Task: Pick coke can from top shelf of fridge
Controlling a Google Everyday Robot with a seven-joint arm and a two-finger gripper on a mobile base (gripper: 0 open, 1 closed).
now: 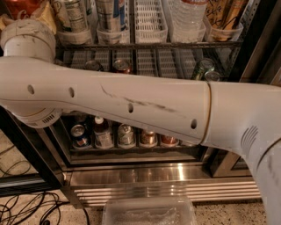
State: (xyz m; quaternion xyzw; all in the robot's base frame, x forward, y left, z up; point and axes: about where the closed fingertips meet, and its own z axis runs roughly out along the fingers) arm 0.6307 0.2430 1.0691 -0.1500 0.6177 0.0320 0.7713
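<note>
Camera view: taken up mostly by the arm (131, 103), laid across the fridge (153, 173) front and hiding the middle rack. Shows the jaws' yellow fingertips at the top left, partly open, but cannot tell whether closing. Cannot place the coke can for sure: maybe the red shape (15, 6) at the top left corner, level with the crowded top shelf (175, 45). Looks midway, with reach done, grasp under way and withdrawal left. Elsewhere: cans (126, 134) under the arm, cables (26, 206) and a clear tub (149, 211) on the floor
</note>
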